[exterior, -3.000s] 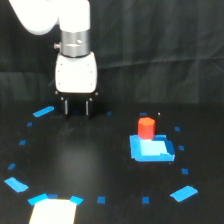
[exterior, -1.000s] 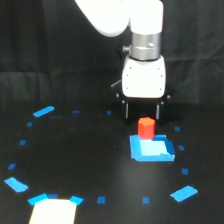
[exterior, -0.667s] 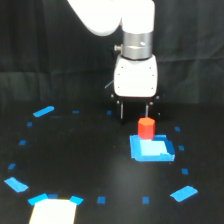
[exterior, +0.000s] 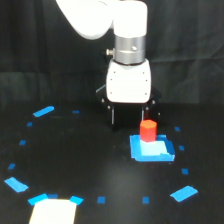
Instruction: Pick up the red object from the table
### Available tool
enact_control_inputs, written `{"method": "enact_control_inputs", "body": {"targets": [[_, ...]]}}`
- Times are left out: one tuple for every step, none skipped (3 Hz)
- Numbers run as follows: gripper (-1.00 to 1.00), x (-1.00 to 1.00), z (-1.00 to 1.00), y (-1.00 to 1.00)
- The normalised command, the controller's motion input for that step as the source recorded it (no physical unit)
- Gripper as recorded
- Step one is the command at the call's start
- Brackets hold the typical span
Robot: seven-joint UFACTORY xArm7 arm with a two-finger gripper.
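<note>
Table (exterior: 90, 170) first, one of it: black, matte, spread under everything, with small blue tape marks (exterior: 22, 143) set round it in a ring. I count about a dozen that show, some long strips, some mere dots, and a few are too small or too faint to be sure of. One pale patch (exterior: 52, 212) sits at the bottom edge between two of those marks. One white arm (exterior: 107, 20) reaches in from above and ends in my gripper (exterior: 131, 119), which hangs low just behind the block, fingers pointing down. My two dark fingers (exterior: 112, 116) stand apart with nothing between them, so I am holding nothing. One blue square pad (exterior: 151, 148) lies flat toward the exterior view's right. One red object (exterior: 148, 131) stands upright on that pad, near its back edge, close in front of my finger on that side; I cannot tell whether they touch.

I judge the block stiff, light and not fragile, narrower than my spread. Its sides look smooth, so it may slip; I would take it across the middle of its sides, low enough not to tip it
</note>
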Motion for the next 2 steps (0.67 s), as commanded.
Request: {"method": "enact_control_inputs", "body": {"targets": [[-1.00,-1.00,0.08,1.00],[-0.76,0.06,0.06,0.68]]}}
